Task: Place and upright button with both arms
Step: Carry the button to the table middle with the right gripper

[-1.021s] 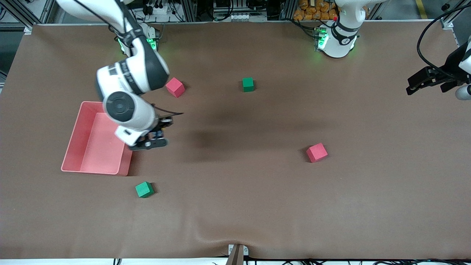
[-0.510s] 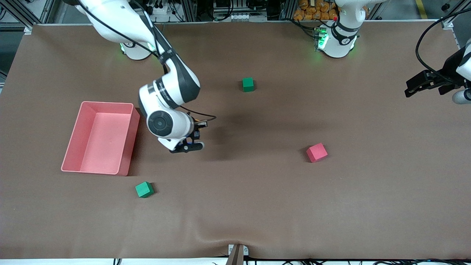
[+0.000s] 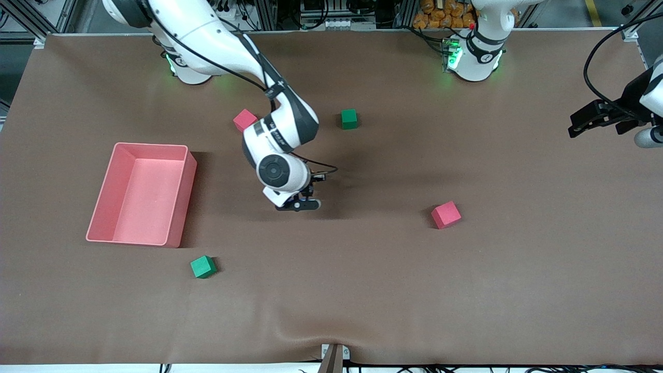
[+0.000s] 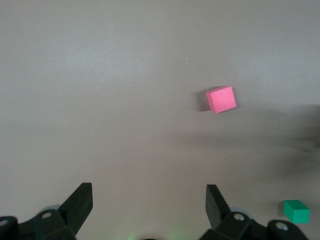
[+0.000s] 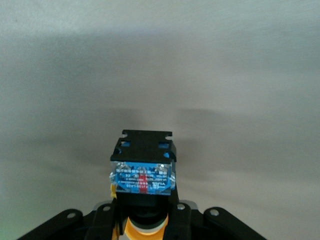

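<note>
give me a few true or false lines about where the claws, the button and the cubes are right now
1. The right claw is shut on the button. True.
2. The right claw hangs over the pink bin. False: it is over bare table between the bin and the red cube nearer the camera.
3. The left claw is open and holds nothing. True.
4. A green cube lies inside the bin. False: it sits on the table, nearer the camera than the bin.
5. There are two red cubes and two green cubes on the table. True.
</note>
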Available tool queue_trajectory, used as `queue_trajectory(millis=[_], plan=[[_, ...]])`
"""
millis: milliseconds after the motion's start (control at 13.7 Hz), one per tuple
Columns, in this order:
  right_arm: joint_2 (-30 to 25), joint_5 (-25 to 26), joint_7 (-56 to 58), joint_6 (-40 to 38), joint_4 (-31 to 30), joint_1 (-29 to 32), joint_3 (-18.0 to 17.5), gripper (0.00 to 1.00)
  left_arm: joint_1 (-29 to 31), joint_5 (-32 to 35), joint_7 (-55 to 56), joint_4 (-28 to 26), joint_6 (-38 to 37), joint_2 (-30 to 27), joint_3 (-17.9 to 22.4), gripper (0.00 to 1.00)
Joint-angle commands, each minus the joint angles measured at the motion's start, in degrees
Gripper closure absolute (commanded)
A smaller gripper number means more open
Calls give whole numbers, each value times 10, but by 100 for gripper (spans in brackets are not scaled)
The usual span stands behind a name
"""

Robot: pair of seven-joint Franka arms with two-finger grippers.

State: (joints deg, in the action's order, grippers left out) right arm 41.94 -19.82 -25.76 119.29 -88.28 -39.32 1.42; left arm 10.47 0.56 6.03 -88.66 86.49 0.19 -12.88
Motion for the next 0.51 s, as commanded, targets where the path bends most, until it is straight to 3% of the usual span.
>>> queue_trajectory(millis=[0,438], plan=[[34,-19,-4,21,24,-14,10,100,6,-6,-11,4,6,10,-4,0],[45,-49,-3,17,23,-14,9,100,7,-6,-8,5,8,10,-4,0]])
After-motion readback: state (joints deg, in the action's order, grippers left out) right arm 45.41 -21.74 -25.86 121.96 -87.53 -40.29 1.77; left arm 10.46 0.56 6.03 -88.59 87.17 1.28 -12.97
